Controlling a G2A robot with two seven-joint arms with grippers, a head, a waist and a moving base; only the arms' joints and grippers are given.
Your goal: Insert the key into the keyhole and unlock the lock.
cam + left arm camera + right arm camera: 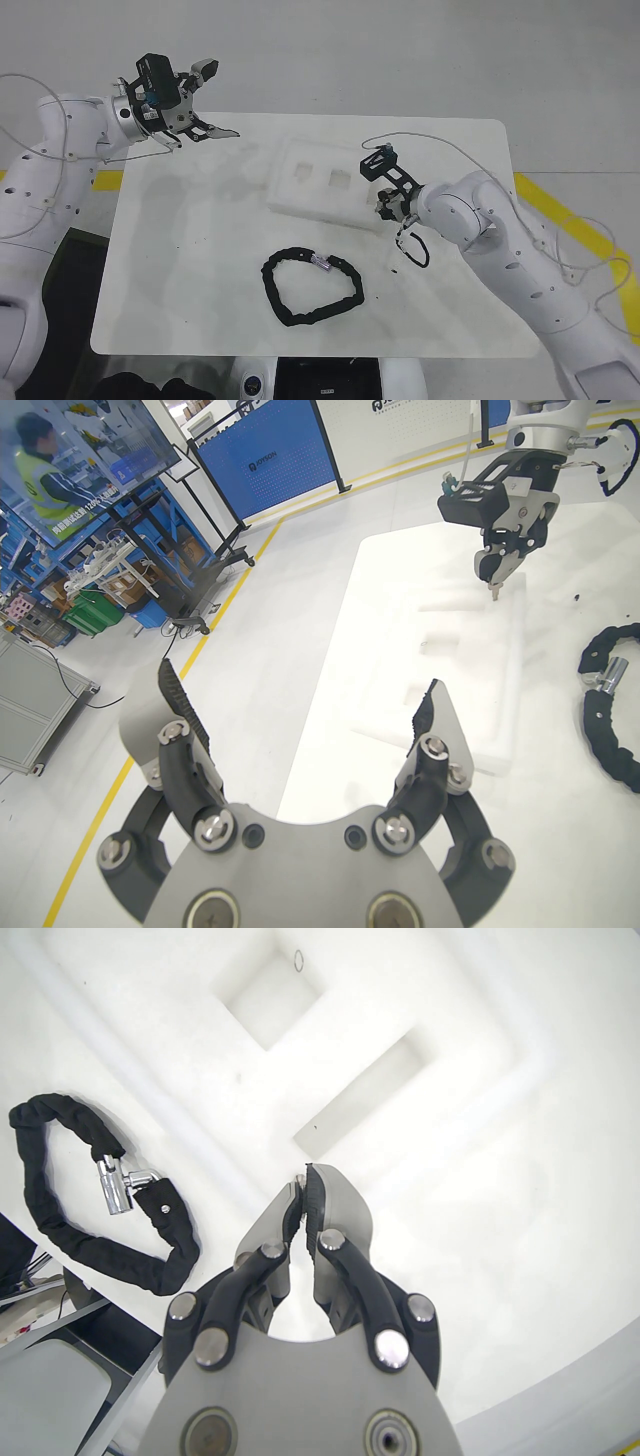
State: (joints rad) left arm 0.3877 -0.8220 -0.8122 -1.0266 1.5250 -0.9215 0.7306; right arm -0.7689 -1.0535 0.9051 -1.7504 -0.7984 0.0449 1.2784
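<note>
A black fabric-covered chain lock [310,287] lies looped on the white table [180,270], its chrome lock cylinder [321,263] on the far side of the loop; the cylinder [115,1185] also shows in the right wrist view. My right gripper [386,208] hangs over the near right corner of the white foam tray [325,180], shut on a small metal key [494,590] that points down from its fingertips. The key's tip [300,1178] just peeks out between the pads. My left gripper [205,100] is held open above the table's far left corner, nothing in it.
The foam tray [400,1028] has rectangular recesses [272,1000] and fills the table's back middle. A loose black cable loop [412,248] hangs off the right arm. Yellow floor lines [570,215] run beside the table. Bare table lies left of and in front of the chain.
</note>
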